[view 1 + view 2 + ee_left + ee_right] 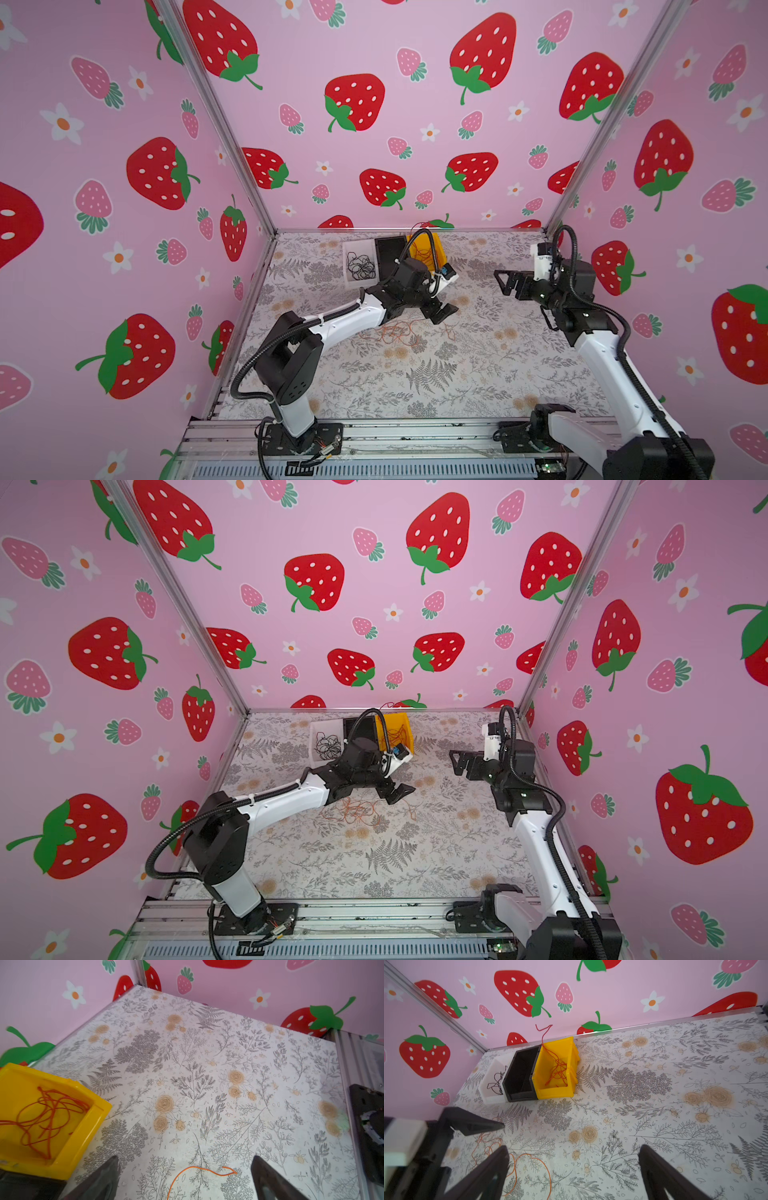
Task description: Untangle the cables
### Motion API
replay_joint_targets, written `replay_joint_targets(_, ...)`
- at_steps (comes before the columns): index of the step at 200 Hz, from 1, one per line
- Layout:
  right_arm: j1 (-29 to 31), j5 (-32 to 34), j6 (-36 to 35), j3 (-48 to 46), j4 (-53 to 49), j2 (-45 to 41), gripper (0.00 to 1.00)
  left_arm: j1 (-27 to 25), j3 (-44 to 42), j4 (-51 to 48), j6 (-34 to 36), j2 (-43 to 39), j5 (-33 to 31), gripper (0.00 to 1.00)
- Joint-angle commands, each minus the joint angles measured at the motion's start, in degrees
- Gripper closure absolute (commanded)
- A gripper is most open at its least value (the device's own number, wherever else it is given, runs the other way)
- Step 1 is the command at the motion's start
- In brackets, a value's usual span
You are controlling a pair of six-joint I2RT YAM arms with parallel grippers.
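The fingers of my left gripper stand wide apart and hold nothing. I hang well above the tabletop near its middle, and the left wrist view shows one loose strand of the orange cables lying flat below my fingertips, touching neither. The rest of that orange tangle lies just beside me, under my forearm, loops crossing loops. That is why I am here with the jaws spread: I judge a single strand is the next thing to pinch and draw out. My right gripper is just as wide and empty, held clear above the tabletop near the right edge. I read that as waiting out of the way, ready to pin the tangle if it drags along. Three bins sit side by side at the far edge, toward the far left corner. The white bin holds the black cables, the black bin looks empty, and the yellow bin holds red cables. One red end stands up over the rim against the back wall. The bins seem to sort by colour, so the orange cables are what is left.
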Motion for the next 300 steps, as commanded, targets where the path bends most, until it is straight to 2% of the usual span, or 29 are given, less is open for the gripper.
replay_joint_targets(1, 4.6, -1.0, -4.9, 0.2, -1.1, 1.2, 0.02, 1.2, -1.1, -2.9, -3.5, -7.0, -5.0, 0.01)
replay_joint_targets(19, 11.2, -1.1, -8.1, 1.6, -2.8, 4.8, 0.05, 3.3, -7.0, -2.3, -7.7, -14.2, -9.6, 0.01)
replay_joint_targets(29, 15.2, 0.0, -9.4, 2.3, -3.7, 7.2, 0.07, 5.2, -10.3, -3.1, -11.0, -18.1, -14.3, 0.01)
replay_joint_targets(42, 20.8, 2.2, -11.0, 2.7, -4.0, 10.6, 0.09, 8.3, -13.6, -6.4, -16.3, -22.6, -18.0, 0.01)
replay_joint_targets(57, 27.2, 2.6, -13.3, 3.1, -3.8, 14.7, 0.12, 11.8, -16.9, -10.4, -24.3, -27.5, -25.2, 0.01)
replay_joint_targets(76, 34.5, 4.1, -16.0, 3.1, -2.9, 20.1, 0.15, 16.8, -21.2, -14.1, -30.7, -32.9, -24.0, 0.01)
replay_joint_targets(103, 39.9, 5.2, -18.0, 5.2, -2.6, 27.8, 0.2, 20.0, -24.2, -19.9, -38.0, -36.7, -27.9, 0.01)
replay_joint_targets(114, 41.0, 5.0, -18.6, 6.2, -2.7, 30.1, 0.21, 20.7, -23.9, -23.0, -39.9, -36.4, -28.6, 0.01)
replay_joint_targets(133, 42.8, 4.3, -19.2, 7.5, -2.6, 32.9, 0.21, 21.4, -23.3, -26.2, -41.6, -34.1, -26.0, 0.0)
replay_joint_targets(146, 43.9, 3.1, -19.1, 8.5, -3.2, 34.7, 0.22, 21.5, -22.8, -26.7, -41.5, -32.1, -23.4, 0.12)
replay_joint_targets(177, 45.8, 4.7, -19.2, 10.9, -5.3, 37.8, 0.29, 22.3, -19.9, -30.4, -42.8, -27.7, -24.0, 0.31)
replay_joint_targets(205, 45.8, 1.6, -22.3, 14.0, -7.6, 40.9, 0.32, 23.2, -18.9, -31.5, -43.1, -26.0, -23.3, 0.32)
replay_joint_targets(220, 45.8, 1.1, -24.3, 18.4, -13.3, 44.6, 0.32, 24.2, -18.8, -32.1, -43.6, -25.8, -22.8, 0.31)
replay_joint_targets(250, 45.8, 1.1, -25.2, 23.6, -18.5, 49.6, 0.42, 25.9, -19.7, -32.4, -44.7, -26.8, -22.3, 0.29)
replay_joint_targets(288, 45.8, -0.6, -27.1, 25.6, -20.5, 51.6, 0.45, 26.4, -20.0, -32.0, -44.7, -27.0, -21.9, 0.28)
replay_joint_targets(300, 45.8, -0.5, -27.9, 27.2, -21.9, 53.0, 0.51, 26.3, -19.7, -32.1, -44.5, -26.4, -21.5, 0.28)
